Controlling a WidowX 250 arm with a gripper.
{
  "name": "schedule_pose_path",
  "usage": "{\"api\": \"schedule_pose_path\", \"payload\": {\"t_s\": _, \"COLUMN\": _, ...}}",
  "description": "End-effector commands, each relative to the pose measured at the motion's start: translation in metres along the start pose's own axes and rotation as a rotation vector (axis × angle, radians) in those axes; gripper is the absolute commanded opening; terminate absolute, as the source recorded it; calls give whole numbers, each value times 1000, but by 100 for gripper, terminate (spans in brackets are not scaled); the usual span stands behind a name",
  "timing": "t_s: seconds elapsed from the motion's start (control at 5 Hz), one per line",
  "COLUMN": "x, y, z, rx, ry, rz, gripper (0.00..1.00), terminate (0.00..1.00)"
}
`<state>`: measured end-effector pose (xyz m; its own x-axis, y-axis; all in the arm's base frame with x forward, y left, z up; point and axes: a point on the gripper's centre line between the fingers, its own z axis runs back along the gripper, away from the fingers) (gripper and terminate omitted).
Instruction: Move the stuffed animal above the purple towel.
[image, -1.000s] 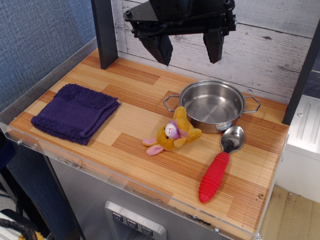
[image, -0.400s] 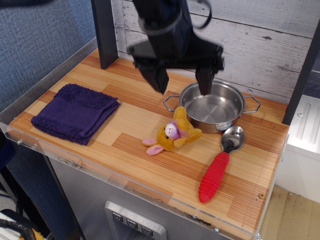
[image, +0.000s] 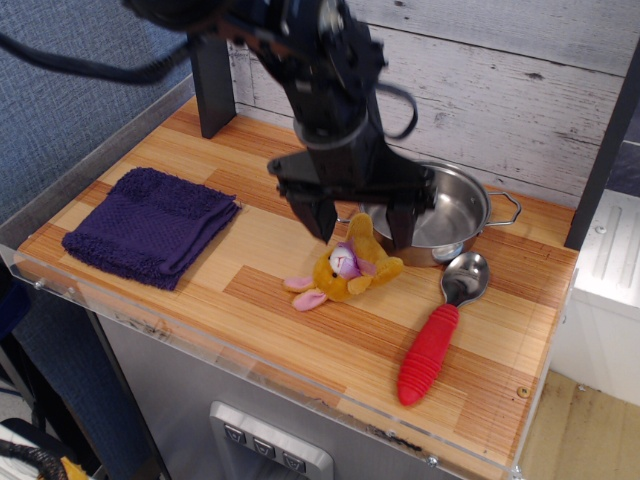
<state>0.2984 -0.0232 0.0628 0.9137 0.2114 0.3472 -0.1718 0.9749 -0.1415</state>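
Plainly, the task is at its opening stage: the stuffed animal (image: 350, 268) lies on the wooden bench (image: 300, 330), near the middle, touching or almost touching the near-left wall of the steel pot (image: 440, 212), and nothing has lifted it yet. The tool (image: 358, 222) hangs spread apart just over the toy's far end, 1 finger left of its head and 1 on the right in front of the pot; whether the fingers touch the plush cannot be told, but they are not closed on anything.

The purple towel (image: 150, 225) lies folded at the left of the bench, well apart from the toy, with bare wood between them. What is left, as I judge it, is the whole of the work: close on the toy, raise it, carry it left and set it on the bench on the far side of the towel.

For room, the right finger has the least of it, since the pot rim stands just beside it and could be knocked on closing. A red-handled spoon (image: 440, 330) lies to the right of the toy, its bowl near the pot, out of the way of a leftward carry. The path to the left looks open. Beyond the towel there is a strip of free wood, bounded by a dark upright post (image: 208, 70) at the far left and the plank wall behind. The near edge of the bench has a clear plastic lip.
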Motion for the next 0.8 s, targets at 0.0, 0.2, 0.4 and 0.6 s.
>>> {"api": "schedule_pose_path", "payload": {"t_s": 0.0, "x": -12, "y": 5, "z": -22, "rx": -17, "ry": -2, "rz": -10, "gripper": 100, "terminate": 0}}
{"api": "schedule_pose_path", "payload": {"t_s": 0.2, "x": -21, "y": 8, "z": -31, "rx": 4, "ry": 29, "rz": -13, "gripper": 100, "terminate": 0}}
{"api": "schedule_pose_path", "payload": {"t_s": 0.4, "x": -23, "y": 12, "z": -35, "rx": 12, "ry": 27, "rz": -8, "gripper": 100, "terminate": 0}}
{"api": "schedule_pose_path", "payload": {"t_s": 0.6, "x": -23, "y": 14, "z": -32, "rx": 36, "ry": 13, "rz": -23, "gripper": 0, "terminate": 0}}
